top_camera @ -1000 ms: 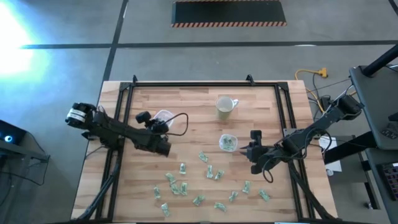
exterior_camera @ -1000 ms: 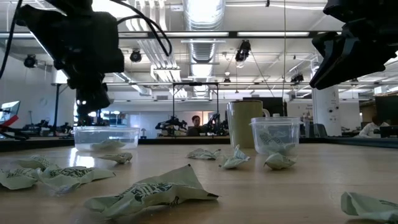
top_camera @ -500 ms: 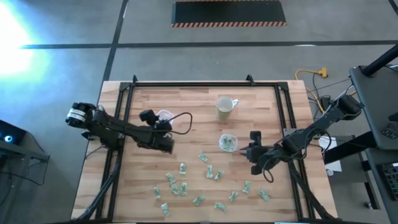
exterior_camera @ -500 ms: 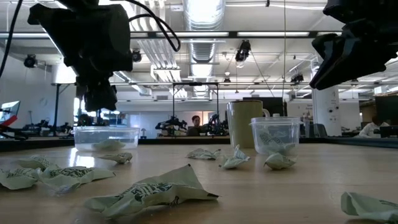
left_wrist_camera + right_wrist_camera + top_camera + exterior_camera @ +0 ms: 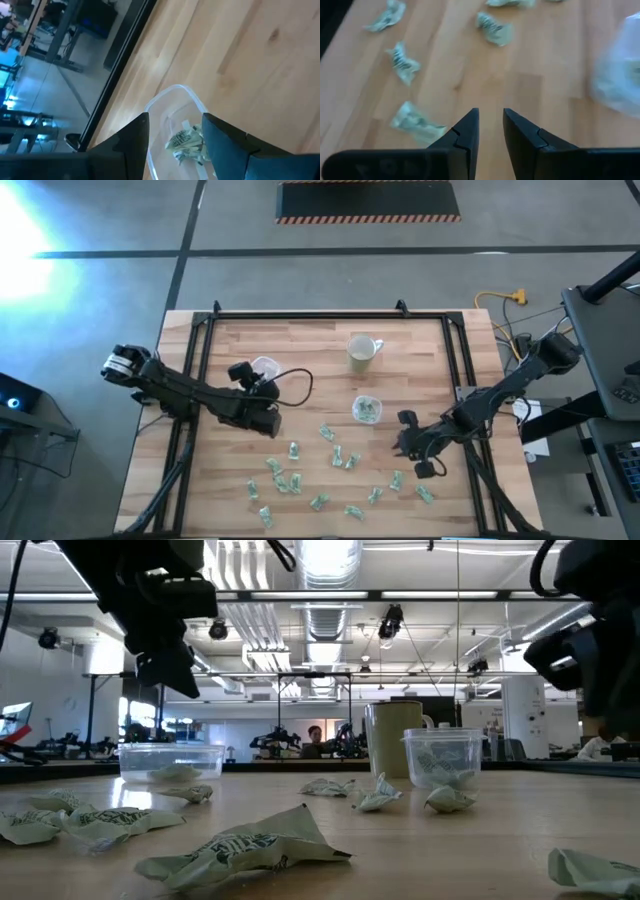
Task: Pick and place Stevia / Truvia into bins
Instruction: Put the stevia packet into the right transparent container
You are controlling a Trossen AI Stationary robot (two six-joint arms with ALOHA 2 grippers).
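Several crumpled green-and-white Stevia packets point(image 5: 295, 478) lie scattered over the near half of the wooden table point(image 5: 300, 340), large in the low view point(image 5: 240, 850). The wide clear bin point(image 5: 263, 366) stands at the far left with a packet point(image 5: 187, 145) inside. My left gripper point(image 5: 175, 120) hangs open above it, with nothing between its fingers. The small clear cup bin point(image 5: 366, 409) holds packets too. My right gripper point(image 5: 491, 112) hovers over the table, near and right of the cup. Its fingers stand a little apart with nothing between them, above loose packets point(image 5: 415, 122).
A pale mug point(image 5: 360, 353) stands at the far middle, behind the cup bin. A black frame point(image 5: 200, 330) runs along the table's left, far and right sides. Bare wood lies between the two bins.
My left gripper has risen above the wide bin. My right gripper has drawn away from the small cup bin toward the table's near edge, and now stands over the loose packets.
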